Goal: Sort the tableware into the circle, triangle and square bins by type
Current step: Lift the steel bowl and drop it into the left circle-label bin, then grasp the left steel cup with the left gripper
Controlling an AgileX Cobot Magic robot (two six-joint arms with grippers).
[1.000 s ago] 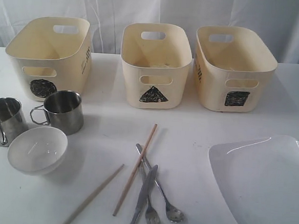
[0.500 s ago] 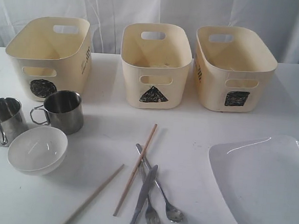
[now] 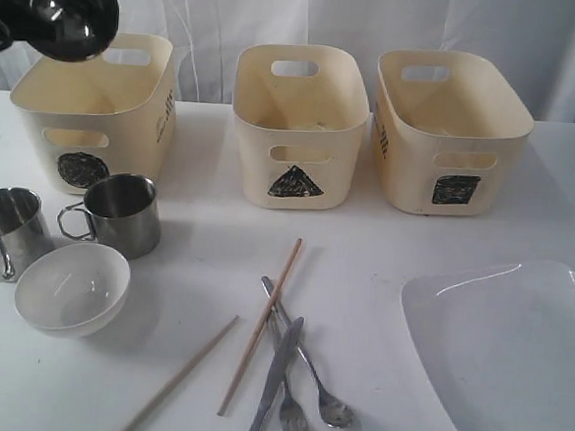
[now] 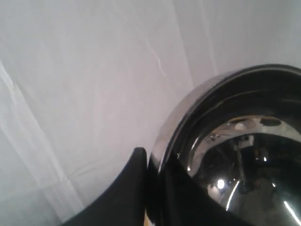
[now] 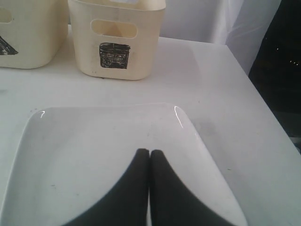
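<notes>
The left tool (image 4: 153,186) pinches the steel bowl (image 3: 67,8) by its thin rim; light, stiff and slick, it probably swivels easily.

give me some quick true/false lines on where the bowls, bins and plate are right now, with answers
1. The steel bowl sits inside the square bin. False: it is held in the air, up by the circle bin.
2. The triangle bin stands between the other two bins. True.
3. The right jaws are wide open. False: they are shut, above the white plate.
4. The white bowl rests upright on the table. True.
</notes>
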